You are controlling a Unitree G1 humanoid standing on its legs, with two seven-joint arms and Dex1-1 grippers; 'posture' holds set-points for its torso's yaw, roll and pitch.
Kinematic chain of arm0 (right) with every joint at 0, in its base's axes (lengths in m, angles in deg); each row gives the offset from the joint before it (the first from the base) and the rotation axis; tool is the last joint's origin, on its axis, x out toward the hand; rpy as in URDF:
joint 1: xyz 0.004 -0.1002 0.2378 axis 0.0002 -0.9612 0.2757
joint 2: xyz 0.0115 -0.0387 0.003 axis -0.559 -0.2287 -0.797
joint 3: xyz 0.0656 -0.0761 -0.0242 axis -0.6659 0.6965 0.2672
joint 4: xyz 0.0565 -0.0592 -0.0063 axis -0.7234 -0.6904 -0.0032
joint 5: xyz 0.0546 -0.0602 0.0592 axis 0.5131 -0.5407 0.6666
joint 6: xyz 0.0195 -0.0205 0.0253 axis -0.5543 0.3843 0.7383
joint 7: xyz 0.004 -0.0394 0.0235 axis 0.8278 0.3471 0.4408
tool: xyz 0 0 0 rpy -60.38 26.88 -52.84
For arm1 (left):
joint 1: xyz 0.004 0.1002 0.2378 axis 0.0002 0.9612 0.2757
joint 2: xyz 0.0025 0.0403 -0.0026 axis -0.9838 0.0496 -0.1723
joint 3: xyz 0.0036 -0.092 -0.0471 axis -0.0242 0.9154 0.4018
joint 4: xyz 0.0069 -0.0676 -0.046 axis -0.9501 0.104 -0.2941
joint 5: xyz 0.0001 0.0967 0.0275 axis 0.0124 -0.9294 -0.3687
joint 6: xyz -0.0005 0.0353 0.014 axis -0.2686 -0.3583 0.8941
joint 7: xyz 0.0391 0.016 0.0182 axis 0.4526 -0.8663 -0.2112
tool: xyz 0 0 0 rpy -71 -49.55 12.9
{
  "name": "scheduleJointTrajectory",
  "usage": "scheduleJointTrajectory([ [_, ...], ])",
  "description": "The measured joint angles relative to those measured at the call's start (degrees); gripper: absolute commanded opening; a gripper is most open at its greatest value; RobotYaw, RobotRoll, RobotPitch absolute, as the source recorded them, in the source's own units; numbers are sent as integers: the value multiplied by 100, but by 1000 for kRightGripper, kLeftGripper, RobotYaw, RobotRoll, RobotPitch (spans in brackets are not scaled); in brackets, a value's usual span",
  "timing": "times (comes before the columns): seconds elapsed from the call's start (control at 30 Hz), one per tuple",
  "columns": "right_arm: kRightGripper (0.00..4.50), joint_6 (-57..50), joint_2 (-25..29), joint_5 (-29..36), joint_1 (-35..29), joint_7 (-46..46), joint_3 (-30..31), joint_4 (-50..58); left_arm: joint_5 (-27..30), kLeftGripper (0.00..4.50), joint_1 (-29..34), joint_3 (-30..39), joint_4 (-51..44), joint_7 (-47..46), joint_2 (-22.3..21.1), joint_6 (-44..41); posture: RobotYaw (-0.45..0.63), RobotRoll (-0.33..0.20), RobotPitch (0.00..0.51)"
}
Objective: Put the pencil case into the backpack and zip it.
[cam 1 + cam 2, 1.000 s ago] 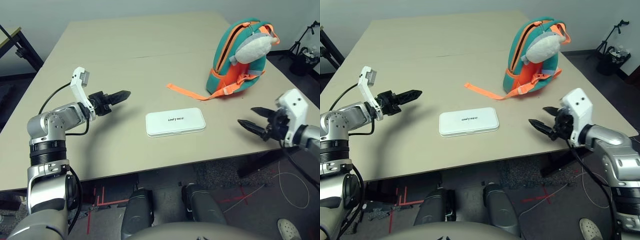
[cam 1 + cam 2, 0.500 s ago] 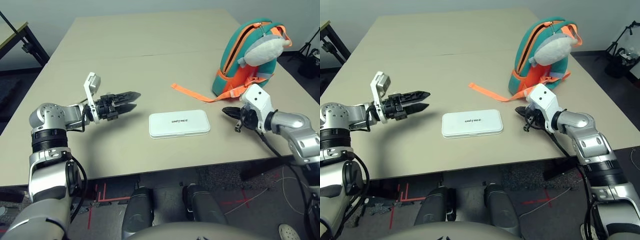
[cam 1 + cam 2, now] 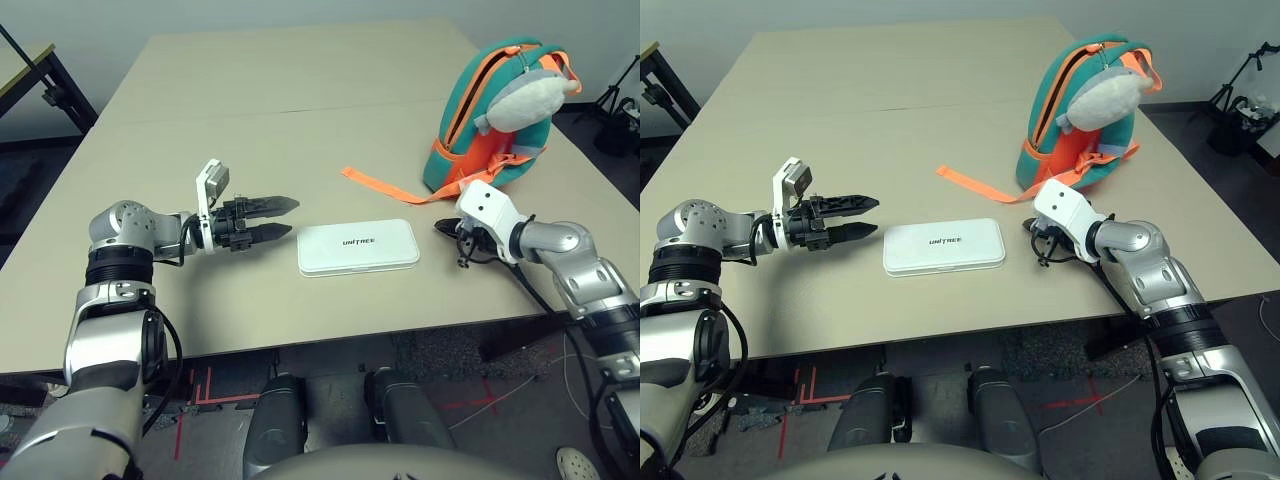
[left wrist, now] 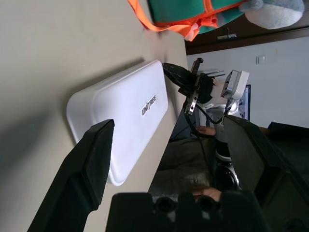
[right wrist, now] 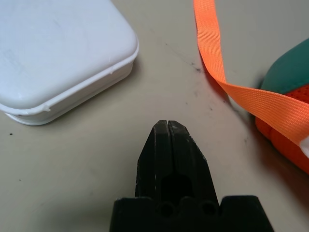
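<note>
1. Both arms have come in toward the case since a second ago: my left end effector has dropped and swung right until its tips sit just short of the case's left end, and my right end effector has closed in from off the counter edge to just beside the case's right end.
2. Left fingers stand apart, empty. Right fingers have gone from apart to pressed together, clamped on nothing.
3. Case lies flat on the counter, lettering up, between the two end effectors and touched by neither, as far as I can see.
4. Backpack stands upright at the far right of the counter, well apart from the case, its plush charm hanging at the front and an orange strap trailing toward the case.
5. Progress, as I judge it: nothing done yet. Grasping the case, loading it and zipping all remain. I cannot tell from here how far the zip is open.
6. Head views give me the whole layout and both arms. My left wrist view looks along the case's length to the right end effector at its far end. My right wrist view shows the shut tips over bare counter, between the case's rounded corner and the strap.
</note>
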Motion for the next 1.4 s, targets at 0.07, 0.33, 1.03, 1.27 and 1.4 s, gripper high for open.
scheduleJointTrajectory([
  [0.07, 29, 50, -19, -53, 53, -7, 3, -50, -105, 4500, -9, -106, 76, 77, -12, 42, -134, 0, 68],
  [0.33, 29, 161, -188, -124, 154, -16, 5, -228, -555, 4500, -124, -471, 649, 429, -22, 347, -126, 0, 72],
  [1.03, 29, 227, -101, -317, 97, 424, 144, -226, -1312, 4500, -419, -945, 1311, 1281, 216, 870, -127, 0, 62],
  [1.27, 29, 120, -141, -303, 74, 633, 204, -56, -1468, 4500, -434, -960, 1340, 1435, 206, 906, -123, 0, 63],
  [1.4, 29, 98, -227, -304, 76, 651, 240, 1, -1524, 4500, -433, -967, 1351, 1517, 200, 917, -120, 0, 65],
])
